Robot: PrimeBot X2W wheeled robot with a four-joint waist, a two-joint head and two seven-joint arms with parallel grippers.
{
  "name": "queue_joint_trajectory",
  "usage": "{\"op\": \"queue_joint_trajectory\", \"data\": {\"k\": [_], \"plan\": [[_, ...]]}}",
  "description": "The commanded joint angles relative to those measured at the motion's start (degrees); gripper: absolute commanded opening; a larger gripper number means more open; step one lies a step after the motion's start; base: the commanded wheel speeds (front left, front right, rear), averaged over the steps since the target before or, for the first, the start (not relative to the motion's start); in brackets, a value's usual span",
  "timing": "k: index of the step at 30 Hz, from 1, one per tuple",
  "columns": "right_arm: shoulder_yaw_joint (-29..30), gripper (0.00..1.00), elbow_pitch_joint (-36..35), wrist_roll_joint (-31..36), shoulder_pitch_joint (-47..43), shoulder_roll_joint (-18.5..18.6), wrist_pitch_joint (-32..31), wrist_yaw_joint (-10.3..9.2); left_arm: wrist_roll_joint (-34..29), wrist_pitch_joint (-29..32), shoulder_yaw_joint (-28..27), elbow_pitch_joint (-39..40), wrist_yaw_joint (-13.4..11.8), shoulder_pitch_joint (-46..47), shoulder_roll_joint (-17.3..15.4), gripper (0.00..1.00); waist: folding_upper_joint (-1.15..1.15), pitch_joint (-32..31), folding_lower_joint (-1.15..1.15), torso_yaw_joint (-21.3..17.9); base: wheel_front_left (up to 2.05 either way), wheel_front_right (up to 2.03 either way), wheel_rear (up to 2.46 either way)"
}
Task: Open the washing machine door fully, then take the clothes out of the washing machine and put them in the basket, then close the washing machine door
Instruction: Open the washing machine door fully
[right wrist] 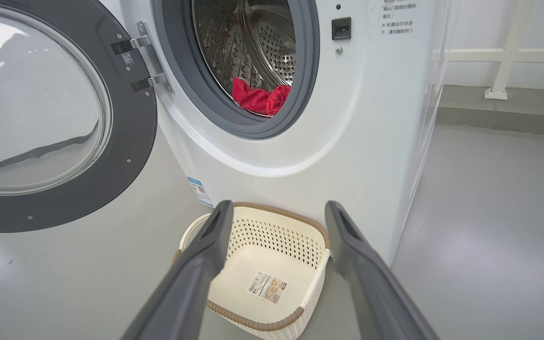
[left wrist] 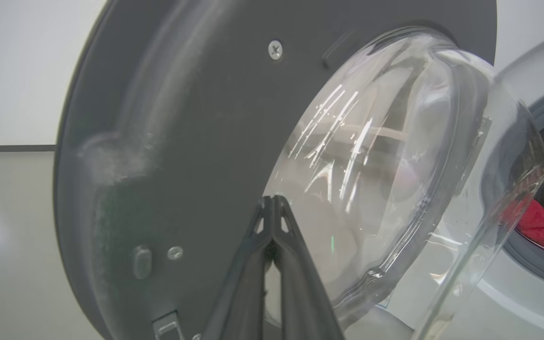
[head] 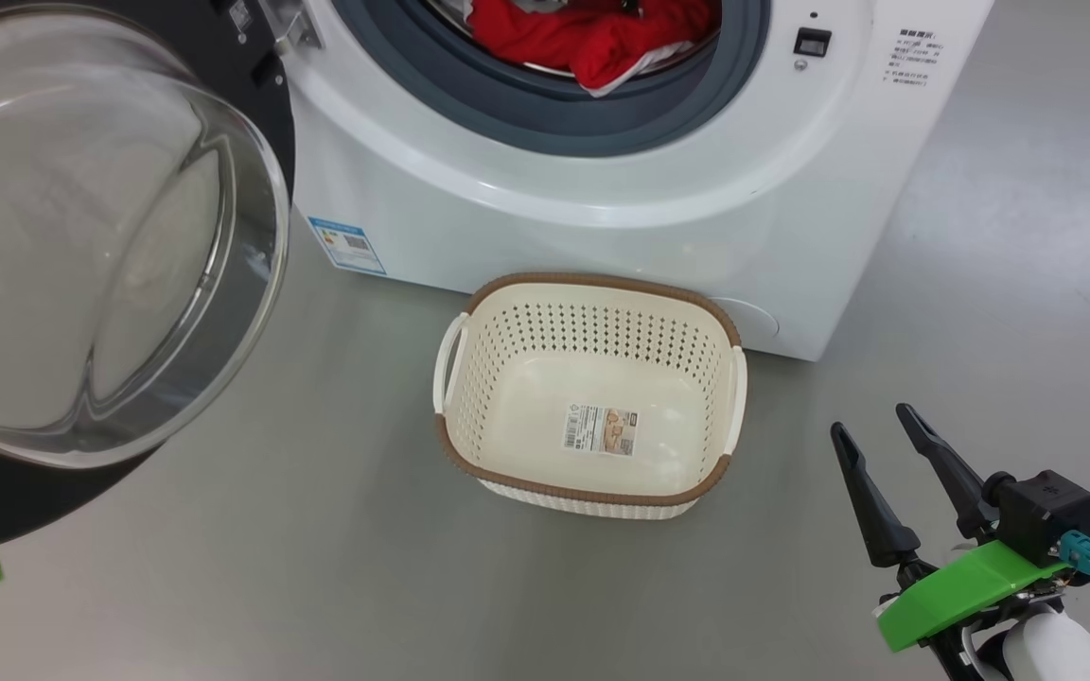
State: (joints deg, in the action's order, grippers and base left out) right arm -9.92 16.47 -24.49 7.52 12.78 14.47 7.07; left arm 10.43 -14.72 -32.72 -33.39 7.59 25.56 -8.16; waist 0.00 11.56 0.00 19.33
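Observation:
The washing machine door (head: 81,246) stands swung open at the left, its glass bowl bulging toward me. Its dark inner face (left wrist: 182,141) is close in the left wrist view, where my left gripper (left wrist: 270,203) is shut with nothing held, tips right at the edge of the glass; I cannot tell whether they touch. The red clothes (head: 602,43) lie inside the drum of the washing machine (head: 602,236). The basket (head: 592,284) sits empty on the floor before the machine. My right gripper (head: 871,421) hovers open to the basket's right, pointing at the basket (right wrist: 281,236) and the machine (right wrist: 347,141).
Grey floor (head: 271,567) spreads around the basket and to the machine's right. A blue label (head: 348,244) marks the machine's lower left corner. A white rail frame (right wrist: 508,52) stands by the wall beyond the machine's right side. The open door (right wrist: 130,141) takes up the left.

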Motion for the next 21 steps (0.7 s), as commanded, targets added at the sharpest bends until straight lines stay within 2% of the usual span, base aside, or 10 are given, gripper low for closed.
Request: {"op": "queue_joint_trajectory", "data": {"k": [1, 2, 3, 7, 8, 9, 11, 21], "plan": [[-1.1, 1.0, -1.1, 0.7, 0.7, 0.4, 0.5, 0.42, 0.3, -0.3, -0.8, 1.9, -0.1, -0.9, -2.7, 0.02, 0.0, -0.6, 0.0, -0.1, 0.0, 0.0, 0.0], [-1.1, 1.0, -1.1, 0.7, 0.6, 0.3, 0.5, 0.42, 0.4, -0.3, -0.1, 2.6, -0.1, -1.7, -2.4, 0.08, 0.0, -1.0, 0.0, -0.1, 0.0, 0.0, 0.0], [-1.1, 1.0, -1.1, 0.7, 0.5, 0.2, 0.5, 0.42, 0.7, -0.3, 0.7, 3.2, -0.1, -2.6, -2.2, 0.19, 0.0, -1.3, 0.0, -0.2, 0.0, 0.0, 0.0], [-0.3, 1.0, -1.1, 0.9, -0.2, -0.3, 0.5, 0.42, 1.4, -0.3, 4.3, 6.1, -0.1, -6.0, -1.3, 0.47, 0.0, -2.6, 0.0, -0.5, 0.0, 0.0, 0.0], [0.1, 1.0, -1.2, 0.9, -0.3, -0.5, 0.5, 0.42, 1.4, -0.3, 5.1, 7.1, -0.1, -7.0, -0.8, 0.71, 0.0, -2.9, 0.0, -0.6, 0.0, 0.0, 0.0], [0.5, 1.0, -1.4, 1.1, -0.5, -0.7, 0.5, 0.42, 1.3, -0.3, 5.7, 8.2, -0.1, -8.0, -0.2, 0.84, 0.0, -3.1, 0.0, -0.7, 0.0, 0.0, 0.0], [0.9, 1.0, -1.6, 1.4, -1.0, -0.9, 0.5, 0.42, 1.4, -0.3, 7.0, 10.1, -0.1, -9.6, 0.5, 1.0, 0.0, -3.6, 0.0, -1.1, 0.0, 0.0, 0.0], [3.6, 1.0, -2.9, 3.2, -2.1, -2.0, 0.5, 0.42, 1.8, -0.3, 14.0, 18.0, -0.1, -15.7, 1.5, 1.0, 0.0, -4.7, 0.0, -4.6, 0.0, 0.0, 0.0]]}}
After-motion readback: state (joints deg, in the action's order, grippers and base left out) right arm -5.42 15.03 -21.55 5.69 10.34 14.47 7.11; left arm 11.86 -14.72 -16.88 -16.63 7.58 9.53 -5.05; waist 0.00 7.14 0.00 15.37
